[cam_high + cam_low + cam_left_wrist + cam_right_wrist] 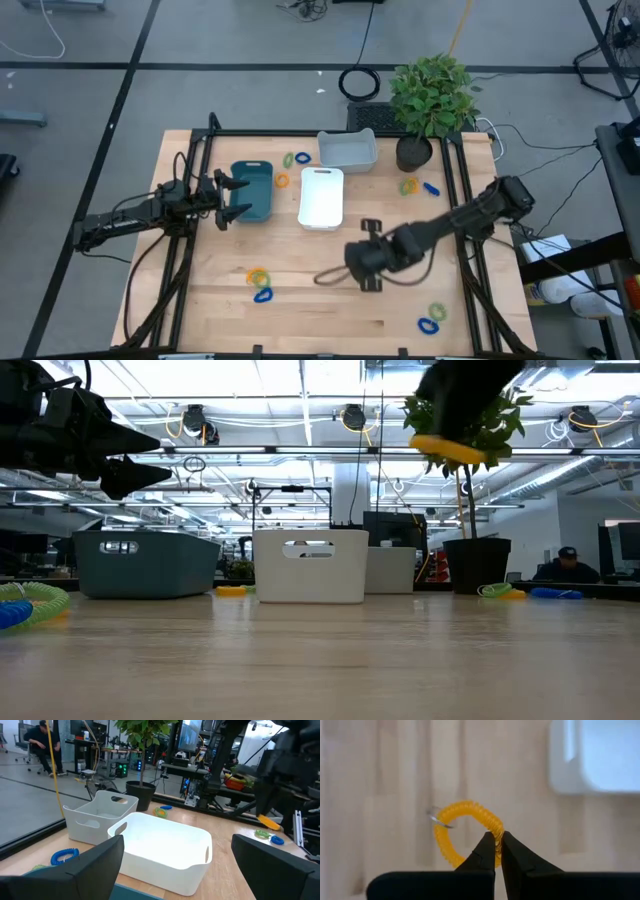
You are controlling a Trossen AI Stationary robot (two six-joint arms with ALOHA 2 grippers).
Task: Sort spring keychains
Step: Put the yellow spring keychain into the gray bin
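The right claw (pixel 498 840) is pinched fully closed on the coil of an orange-yellow keychain (pixel 462 832), which hangs from its tips above the bare counter (pixel 300 300), near the white tray (pixel 321 196). This looks like the carrying step of the sort, and the next move probably calls for bringing the loop over whichever tray takes its colour and spreading the tips to drop it in. The left claw (pixel 232 197) waits with its fingers spread wide and empty above the teal tray (pixel 253 190), while other keychains (pixel 259 283) lie scattered on the counter, some of them right beside the trays.
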